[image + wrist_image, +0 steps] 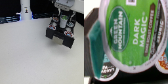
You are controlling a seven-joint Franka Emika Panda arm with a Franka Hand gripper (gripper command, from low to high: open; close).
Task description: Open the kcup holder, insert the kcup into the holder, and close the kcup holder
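Note:
The kcup (pixel 131 30) fills most of the wrist view: a bright green foil top with a pale rim, printed "Dark Magic". In the exterior view my gripper (pixel 63 19) hangs straight over the black kcup holder (pixel 59 36) and is shut on the kcup (pixel 63 21), which shows as a small green spot between the fingers. Pods show in the holder's slots. Under the held kcup, the wrist view shows part of the holder's black frame (pixel 89 27).
Other pods sit in the holder: a teal-sided one (pixel 93 47), a dark-topped one (pixel 104 71) and a reddish-white one (pixel 161 67). A white bottle-like post (pixel 25 9) stands at the back on the exterior view's left. The table (pixel 30 60) is white.

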